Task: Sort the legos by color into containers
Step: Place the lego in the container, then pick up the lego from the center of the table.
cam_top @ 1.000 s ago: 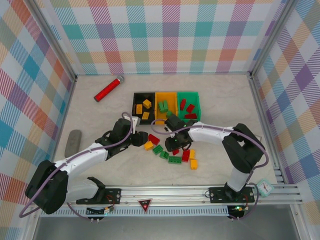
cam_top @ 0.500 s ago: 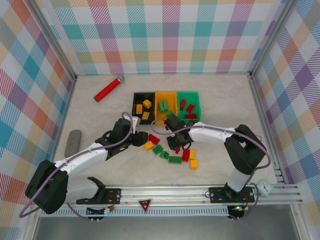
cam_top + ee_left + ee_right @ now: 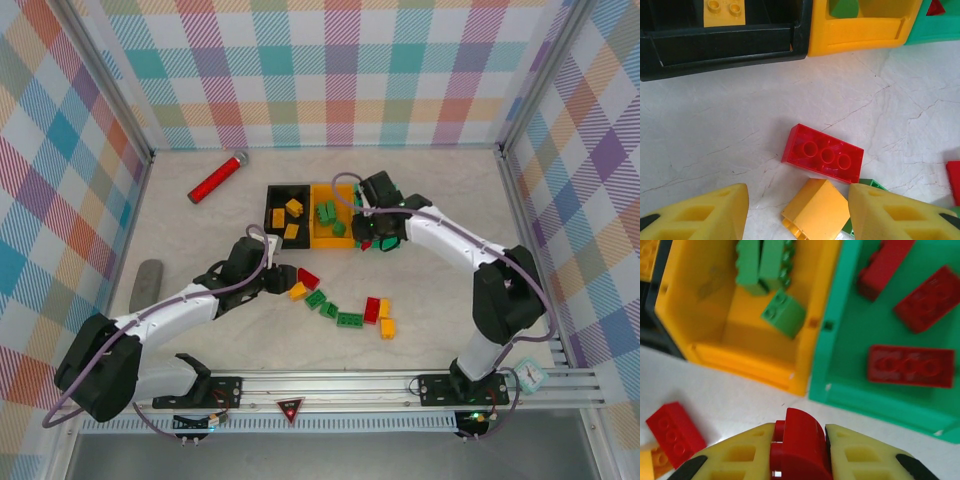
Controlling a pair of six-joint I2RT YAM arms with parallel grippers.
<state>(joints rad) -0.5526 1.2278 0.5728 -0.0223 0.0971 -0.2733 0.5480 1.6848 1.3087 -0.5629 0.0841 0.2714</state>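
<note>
Low in the centre of the right wrist view, the right end effector (image 3: 800, 432) pinches a curved red lego (image 3: 797, 455) between its yellow fingers. It hangs over the pale surface (image 3: 715, 400), just in front of the green container (image 3: 855, 390) (three red bricks (image 3: 910, 365) lie inside). To the left, the orange-yellow container (image 3: 740, 365) holds green bricks (image 3: 782, 312).

In the left wrist view, the left end effector (image 3: 797, 192) stands spread at the bottom edge. A yellow-orange lego (image 3: 815, 207) lies between its fingers, and a flat red lego (image 3: 822, 152) sits just above that. The black container (image 3: 725, 47) is at upper left with a yellow-orange brick (image 3: 724, 10) inside.
</note>
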